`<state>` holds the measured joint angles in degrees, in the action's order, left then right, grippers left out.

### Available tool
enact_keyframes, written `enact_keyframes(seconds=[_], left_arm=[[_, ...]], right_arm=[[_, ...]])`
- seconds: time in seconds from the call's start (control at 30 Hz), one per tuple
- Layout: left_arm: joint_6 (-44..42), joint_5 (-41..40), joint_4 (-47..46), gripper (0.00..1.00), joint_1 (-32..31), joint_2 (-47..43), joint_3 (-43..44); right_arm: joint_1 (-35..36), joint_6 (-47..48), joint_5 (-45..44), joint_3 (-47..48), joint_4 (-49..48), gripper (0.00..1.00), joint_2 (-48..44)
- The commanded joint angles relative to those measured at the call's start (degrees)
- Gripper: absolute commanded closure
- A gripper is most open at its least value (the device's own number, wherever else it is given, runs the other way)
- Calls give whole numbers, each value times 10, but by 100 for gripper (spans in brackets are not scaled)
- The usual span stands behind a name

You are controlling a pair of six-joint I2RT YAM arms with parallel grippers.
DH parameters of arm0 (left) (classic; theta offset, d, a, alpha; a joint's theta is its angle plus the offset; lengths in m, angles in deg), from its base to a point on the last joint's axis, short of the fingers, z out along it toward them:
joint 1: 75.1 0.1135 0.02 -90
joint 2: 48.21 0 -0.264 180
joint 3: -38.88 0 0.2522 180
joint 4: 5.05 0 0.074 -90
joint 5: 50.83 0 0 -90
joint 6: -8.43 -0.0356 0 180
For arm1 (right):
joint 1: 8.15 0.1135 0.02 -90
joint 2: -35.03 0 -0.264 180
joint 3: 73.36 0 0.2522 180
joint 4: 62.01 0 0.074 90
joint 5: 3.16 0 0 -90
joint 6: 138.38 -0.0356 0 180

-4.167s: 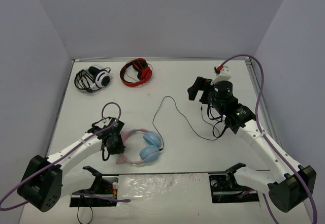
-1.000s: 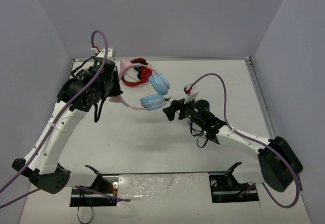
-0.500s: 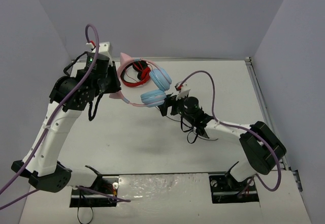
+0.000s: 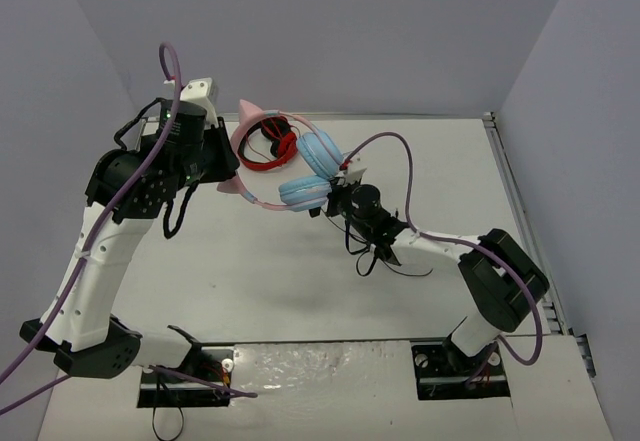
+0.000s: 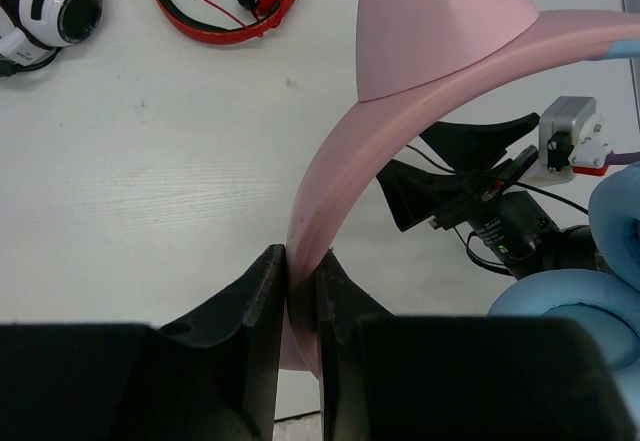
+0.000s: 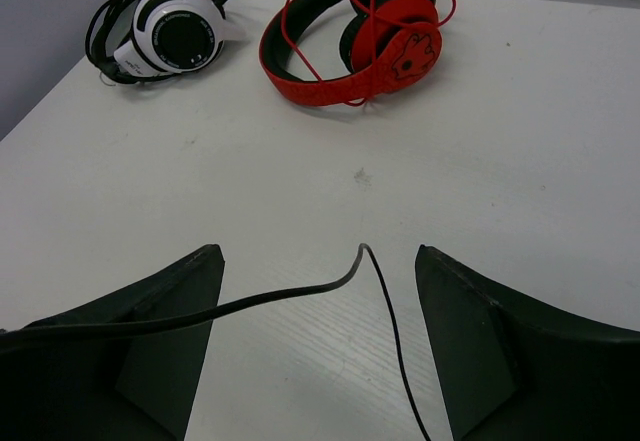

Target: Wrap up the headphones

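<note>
The headphones hang in the air at the back left, with a pink cat-eared headband (image 4: pixel 262 121) and two light blue ear cups (image 4: pixel 318 151). My left gripper (image 5: pixel 300 261) is shut on the headband (image 5: pixel 400 111), also visible from above (image 4: pixel 222 166). The thin black cable (image 4: pixel 365 261) trails down from the cups to the table. My right gripper (image 4: pixel 330 204) sits just below the lower ear cup (image 4: pixel 303 192), open. In the right wrist view the cable (image 6: pixel 300 296) runs loosely between its fingers (image 6: pixel 318 261), crossing over the left one.
Red-and-black headphones (image 4: pixel 268 146) lie at the back of the table, below the raised headband (image 6: pixel 365 41). Black-and-white headphones (image 6: pixel 165 31) lie to their left (image 5: pixel 50 6). Grey walls close in the table at the back and sides.
The headphones came off the table and were carried up to the back left. Over the last second my right gripper slid left under the ear cups, and its jaws narrowed a little.
</note>
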<state>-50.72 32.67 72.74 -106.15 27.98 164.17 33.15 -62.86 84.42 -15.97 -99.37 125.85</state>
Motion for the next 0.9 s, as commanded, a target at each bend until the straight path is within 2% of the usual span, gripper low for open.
enact_keyframes(seconds=[0.0,0.37,0.6,0.87], left_arm=[[33,28,-57,100,4,-6,41],[43,41,-58,100,5,-2,63],[47,46,-62,100,5,-6,64],[48,40,-67,100,6,-14,44]], right_arm=[[9,5,-34,33,-64,30,21],[10,9,-61,34,-74,40,34],[12,12,-78,43,-77,50,54],[16,13,-105,25,-88,56,15]])
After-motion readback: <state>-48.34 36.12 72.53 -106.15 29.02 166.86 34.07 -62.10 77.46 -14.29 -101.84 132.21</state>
